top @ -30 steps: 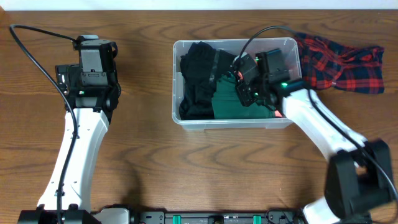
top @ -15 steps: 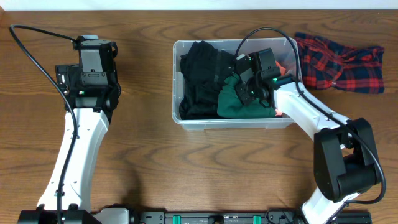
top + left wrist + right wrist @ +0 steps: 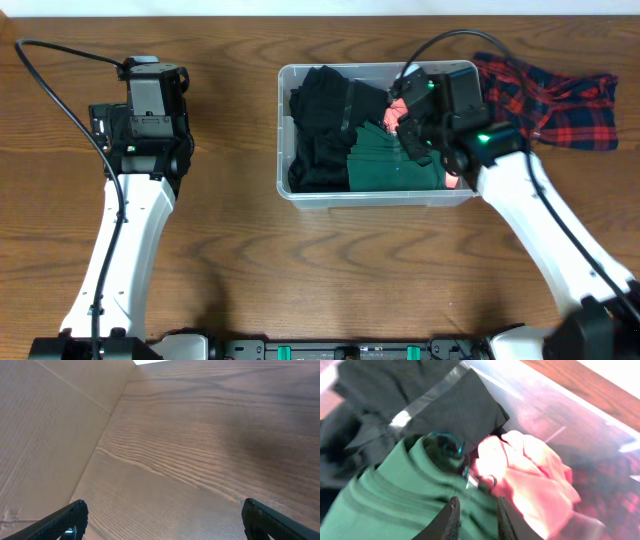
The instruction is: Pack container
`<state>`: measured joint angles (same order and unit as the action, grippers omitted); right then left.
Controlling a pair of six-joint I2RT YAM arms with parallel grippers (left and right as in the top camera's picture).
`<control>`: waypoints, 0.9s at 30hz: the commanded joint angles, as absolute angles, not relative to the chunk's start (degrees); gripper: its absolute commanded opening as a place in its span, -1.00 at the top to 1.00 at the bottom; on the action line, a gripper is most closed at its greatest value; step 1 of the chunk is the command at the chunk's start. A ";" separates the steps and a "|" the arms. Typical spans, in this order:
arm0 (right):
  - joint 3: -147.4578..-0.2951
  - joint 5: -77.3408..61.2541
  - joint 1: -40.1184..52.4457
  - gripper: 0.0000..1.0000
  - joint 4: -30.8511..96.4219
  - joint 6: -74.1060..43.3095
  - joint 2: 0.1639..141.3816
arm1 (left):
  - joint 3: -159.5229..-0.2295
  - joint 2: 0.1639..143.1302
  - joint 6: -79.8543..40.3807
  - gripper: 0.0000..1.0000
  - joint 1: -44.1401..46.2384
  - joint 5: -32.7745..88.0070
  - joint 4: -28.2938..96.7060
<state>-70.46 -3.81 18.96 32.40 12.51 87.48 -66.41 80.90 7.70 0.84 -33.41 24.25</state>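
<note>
The table (image 3: pixel 330 270) under me is brown wood with a strong wavy grain, and it fills nearly the whole overhead view. In my left wrist view a pale tan panel (image 3: pixel 45 435) stands along one edge of the wood. The container (image 3: pixel 370 199) sits toward the far side of the table, a little right of the middle, with its long side across me. Black clothes (image 3: pixel 320 120) fill its left half. A green cloth (image 3: pixel 385 165) lies in the near right part, and a pink cloth (image 3: pixel 395 112) is bunched at the far right, touching the green one. A red and dark checked cloth (image 3: pixel 560 100) lies on the wood just beside the container's right wall, near the far edge of the table. My right gripper (image 3: pixel 477 517) hangs inside the right part of the container, over the place where green and pink meet. Its fingers (image 3: pixel 451 519) stand a little apart, and green cloth shows in the narrow gap. My left gripper (image 3: pixel 165 522) is over bare wood, well apart from the container, with its fingers spread wide. A black cable (image 3: pixel 40 80) loops from the left arm (image 3: pixel 130 230) toward the left edge. Bare wood shows between my left arm and the container, and also along the near side in front of it.
</note>
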 commanded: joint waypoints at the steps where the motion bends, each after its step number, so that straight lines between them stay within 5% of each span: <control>1: -70.94 -3.20 18.65 0.54 36.32 12.29 85.95 | -67.46 81.23 7.62 -0.96 0.67 -33.91 24.40; 5: -70.70 -3.16 18.65 0.97 42.72 12.32 86.32 | -67.46 81.23 7.62 -0.96 0.67 -33.91 24.40; 27: -68.51 2.76 12.78 0.97 46.00 9.67 101.49 | -67.46 81.23 7.62 -0.96 0.67 -33.91 24.40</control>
